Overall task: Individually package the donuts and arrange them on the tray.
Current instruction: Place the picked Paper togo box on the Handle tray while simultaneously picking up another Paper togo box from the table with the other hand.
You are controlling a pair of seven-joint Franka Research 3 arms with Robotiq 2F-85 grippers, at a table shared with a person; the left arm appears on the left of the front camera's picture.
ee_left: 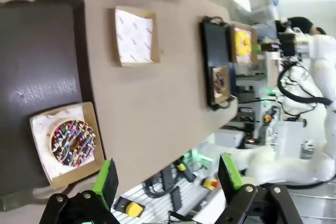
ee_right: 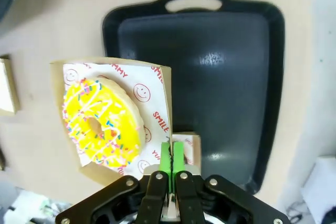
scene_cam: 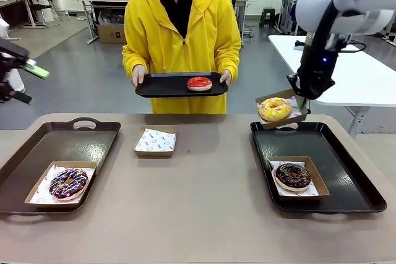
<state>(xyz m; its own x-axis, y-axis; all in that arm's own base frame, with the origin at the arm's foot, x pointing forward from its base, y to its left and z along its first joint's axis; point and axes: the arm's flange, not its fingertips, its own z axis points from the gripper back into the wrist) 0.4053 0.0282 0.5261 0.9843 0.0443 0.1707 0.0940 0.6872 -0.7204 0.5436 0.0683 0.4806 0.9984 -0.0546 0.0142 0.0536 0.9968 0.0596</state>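
Pinches paper-lined brown cardboard box [ee_right: 161, 85] edge in right tool [ee_right: 171, 148] to carry yellow-iced ring donut [ee_right: 113, 111] level over black tray [ee_right: 226, 77] beneath; holds left tool [ee_left: 168, 176] spread, empty.

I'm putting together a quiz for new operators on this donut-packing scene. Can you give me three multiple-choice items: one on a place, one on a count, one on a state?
1. Where is the red-glazed donut?
A. On the person's tray
B. In a box at mid-table
C. On the right-hand tray

2. How many donuts sit in boxes?
A. One
B. Two
C. Three

3. The right gripper is:
A. Open
B. Shut on the box of the yellow donut
C. Shut on nothing

Answers:
1 A: it lies unboxed on the person's tray.
2 C: the sprinkled donut, the drizzled donut and the yellow donut are each boxed.
3 B: the right gripper is closed on that box's edge.
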